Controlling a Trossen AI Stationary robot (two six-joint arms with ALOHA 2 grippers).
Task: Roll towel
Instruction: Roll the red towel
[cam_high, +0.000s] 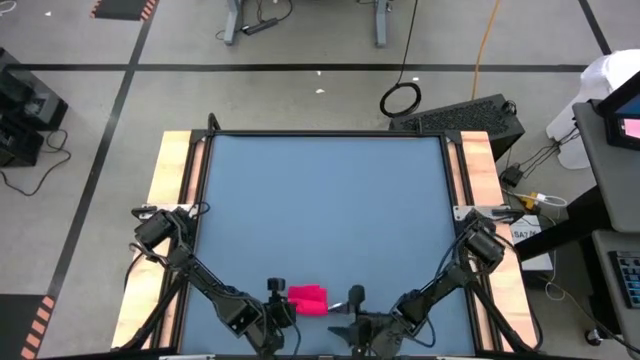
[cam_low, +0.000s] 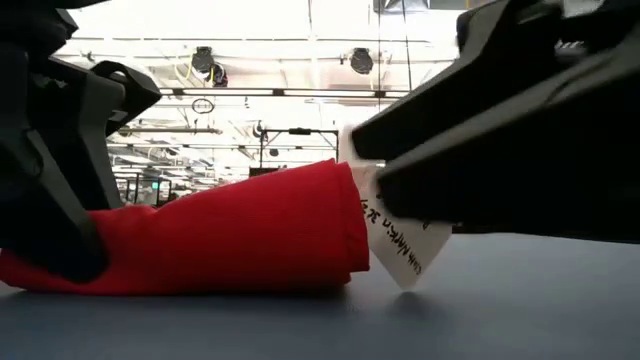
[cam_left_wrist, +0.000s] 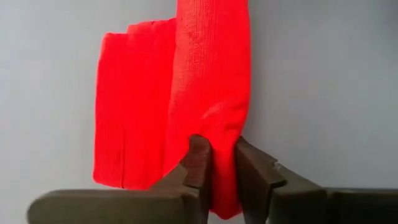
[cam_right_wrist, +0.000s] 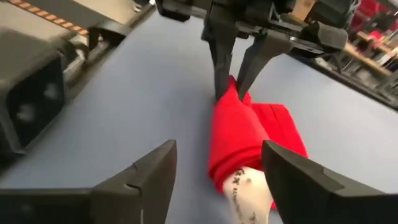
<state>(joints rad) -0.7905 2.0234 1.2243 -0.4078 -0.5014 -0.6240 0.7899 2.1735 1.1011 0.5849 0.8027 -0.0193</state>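
The red-pink towel (cam_high: 308, 299) lies near the table's front edge, between my two grippers. It is a thick rolled part (cam_left_wrist: 211, 81) with a flatter folded part (cam_left_wrist: 130, 106) beside it. A white tag (cam_right_wrist: 245, 190) with handwriting hangs from its right end. My left gripper (cam_left_wrist: 222, 177) is shut on the towel's left end. My right gripper (cam_right_wrist: 217, 180) is open at the towel's right end, one finger on either side of the tag end. I see no contact there. My left gripper pinches the left end of the towel's rolled part (cam_left_wrist: 221, 146) between its two fingers (cam_left_wrist: 199, 163). Several layers are in the pinch. The fingers come steeply down from the table's left side, along the roll. The towel rests on the table.
The blue table top (cam_high: 320, 210) stretches free toward the far edge. Wooden rails (cam_high: 170, 170) run along its left and right sides. Both arm bases stand about midway along these sides.
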